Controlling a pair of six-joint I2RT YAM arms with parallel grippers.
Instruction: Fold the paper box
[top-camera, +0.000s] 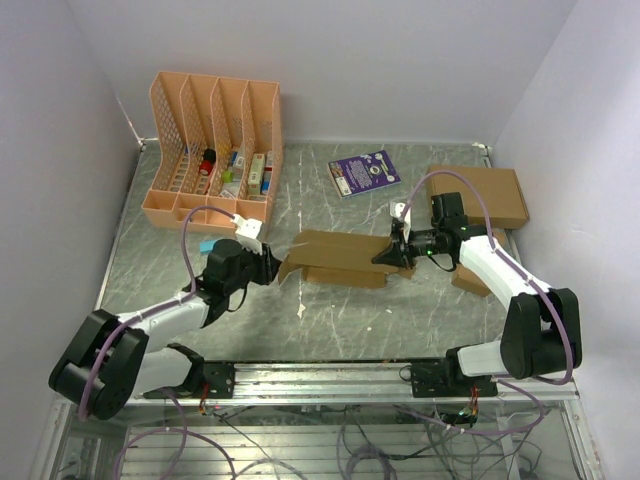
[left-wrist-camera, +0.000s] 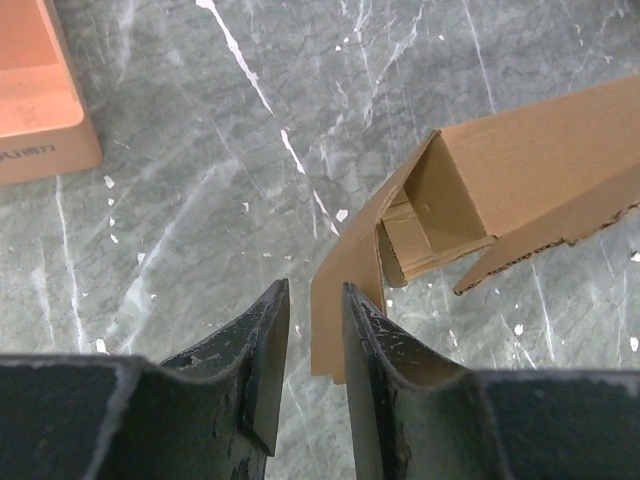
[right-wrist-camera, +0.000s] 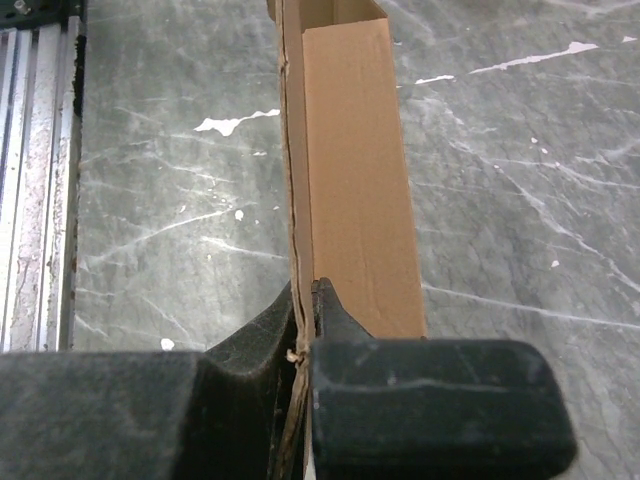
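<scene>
The paper box is a slim brown carton lying across the middle of the table, its left end open with loose flaps. In the left wrist view that open end faces me, and one long flap hangs down into the gap of my left gripper. Its jaws stand apart and do not pinch the flap, which lies next to the right finger. My left gripper sits at the carton's left end. My right gripper is shut on a thin wall of the carton at its right end, seen at the right gripper.
A pink file organizer with small items stands at the back left; its corner shows in the left wrist view. A purple booklet and a larger brown cardboard box lie at the back right. Another small brown carton lies under the right arm.
</scene>
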